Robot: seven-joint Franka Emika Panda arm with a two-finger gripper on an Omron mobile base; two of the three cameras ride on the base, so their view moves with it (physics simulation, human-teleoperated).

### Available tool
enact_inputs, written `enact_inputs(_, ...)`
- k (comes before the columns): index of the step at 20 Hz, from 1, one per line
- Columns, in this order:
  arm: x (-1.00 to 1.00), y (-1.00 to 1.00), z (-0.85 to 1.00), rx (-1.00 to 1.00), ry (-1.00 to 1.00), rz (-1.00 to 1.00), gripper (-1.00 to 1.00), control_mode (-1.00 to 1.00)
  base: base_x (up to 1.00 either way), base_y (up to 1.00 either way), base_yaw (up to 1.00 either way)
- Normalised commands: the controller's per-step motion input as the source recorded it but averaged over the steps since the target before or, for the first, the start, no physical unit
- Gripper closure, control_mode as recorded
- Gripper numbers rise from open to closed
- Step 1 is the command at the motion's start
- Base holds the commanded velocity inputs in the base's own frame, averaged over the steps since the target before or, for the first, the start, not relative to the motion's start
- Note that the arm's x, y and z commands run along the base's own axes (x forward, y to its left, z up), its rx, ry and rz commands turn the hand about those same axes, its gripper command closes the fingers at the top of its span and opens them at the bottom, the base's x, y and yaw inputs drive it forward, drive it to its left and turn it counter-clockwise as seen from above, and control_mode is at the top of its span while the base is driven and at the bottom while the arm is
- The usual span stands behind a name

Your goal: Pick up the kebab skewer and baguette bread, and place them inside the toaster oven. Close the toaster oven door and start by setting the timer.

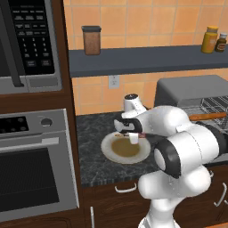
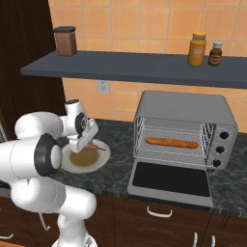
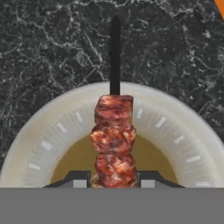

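plate [image 2: 99, 161]: on dark counter [image 2: 120, 132] | shelf [image 2: 144, 67]: brown canister [image 2: 65, 40], 2 bottles [image 2: 197, 49]

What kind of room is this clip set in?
A simulated home kitchen: a dark stone counter carrying a toaster oven, a built-in oven under a microwave, and a tiled wall.

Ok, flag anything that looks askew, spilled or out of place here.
Nothing stands out. The baguette bread lies level on the rack of the toaster oven, whose door hangs open. The fingers are closed on the kebab skewer over the plate. No spills.
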Motion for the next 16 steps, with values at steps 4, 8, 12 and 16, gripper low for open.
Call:
enact_inputs(4,-0.72,-0.36,0.61,-0.01,0.00,0.15,1.00,-1.00,0.00,0.00,0.00)
enact_inputs(8,-0.83,-0.44,0.63,-0.01,-0.03,0.17,1.00,-1.00,0.00,0.00,0.00)
enact_inputs(12,-0.66,-0.68,0.71,0.00,-0.06,0.12,1.00,-1.00,0.00,0.00,0.00)
enact_inputs(16,-0.84,-0.81,0.91,0.00,0.00,0.04,1.00,-1.00,0.00,0.00,0.00)
